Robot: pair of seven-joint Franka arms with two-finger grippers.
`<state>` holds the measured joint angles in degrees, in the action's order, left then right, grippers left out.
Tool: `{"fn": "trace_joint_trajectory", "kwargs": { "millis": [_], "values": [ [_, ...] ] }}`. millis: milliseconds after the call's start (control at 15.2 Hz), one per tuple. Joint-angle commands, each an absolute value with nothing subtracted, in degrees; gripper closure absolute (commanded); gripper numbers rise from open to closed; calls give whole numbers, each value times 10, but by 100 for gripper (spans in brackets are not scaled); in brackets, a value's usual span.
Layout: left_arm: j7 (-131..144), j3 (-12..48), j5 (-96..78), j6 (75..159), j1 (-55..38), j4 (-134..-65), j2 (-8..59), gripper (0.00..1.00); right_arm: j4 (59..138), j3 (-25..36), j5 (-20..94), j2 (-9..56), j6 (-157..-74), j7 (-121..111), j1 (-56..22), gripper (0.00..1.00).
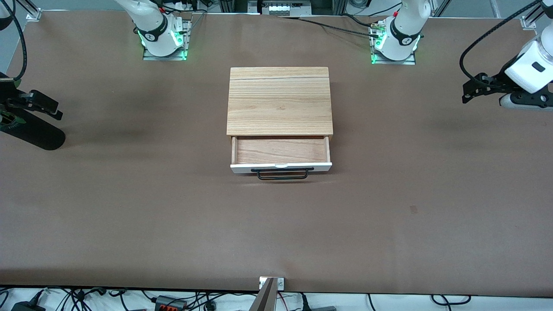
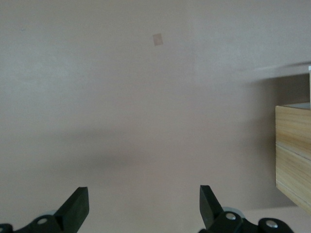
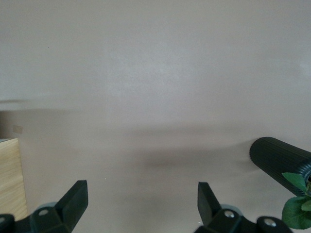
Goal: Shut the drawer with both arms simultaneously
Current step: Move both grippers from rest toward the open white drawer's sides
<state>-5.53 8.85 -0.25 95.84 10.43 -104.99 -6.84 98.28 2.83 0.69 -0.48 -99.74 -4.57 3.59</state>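
A wide brown table (image 1: 129, 207) fills the scene, and the two white arms hang at its two ends, well apart from the box in the middle. The left arm (image 1: 533, 65) reaches in over its own end of the table, and its gripper (image 1: 471, 90) hovers above bare tabletop; in the left wrist view the left gripper (image 2: 144, 206) has its fingers (image 2: 77, 204) spread wide apart with nothing between them. The right arm's gripper (image 1: 43, 106) hovers over the other end of the table, and the right wrist view shows that gripper (image 3: 142, 203) gaping open too, holding nothing. The light wooden box (image 1: 279, 101) sits at the middle of the table, between the two bases. The drawer (image 1: 281, 154) is pulled partway out of the box toward the front camera, its inside bare, its white front panel carrying a black wire handle (image 1: 283, 173). Near the right gripper lies a black ribbed cylinder (image 3: 277, 158) with green leaves (image 3: 297, 206) beside it.
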Motion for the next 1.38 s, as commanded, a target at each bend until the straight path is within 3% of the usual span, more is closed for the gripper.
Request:
{"fn": "trace_joint_trajectory", "kwargs": {
  "millis": [0,526,789,1118,1316],
  "values": [
    [-52,95,-13,938,107,-997,-25,0,958,27,13,12,-989,-54,41,0],
    [-48,101,-18,922,87,-920,50,0,955,29,15,69,-964,-52,44,0],
    [-17,101,-31,926,55,-833,153,0,944,23,17,107,-970,-26,20,0],
    [37,102,-46,928,4,-788,247,0,945,12,148,163,-1062,-45,5,0],
    [67,102,-73,966,-8,-778,289,0,946,11,161,198,-1156,-42,-43,0]
  ]
}}
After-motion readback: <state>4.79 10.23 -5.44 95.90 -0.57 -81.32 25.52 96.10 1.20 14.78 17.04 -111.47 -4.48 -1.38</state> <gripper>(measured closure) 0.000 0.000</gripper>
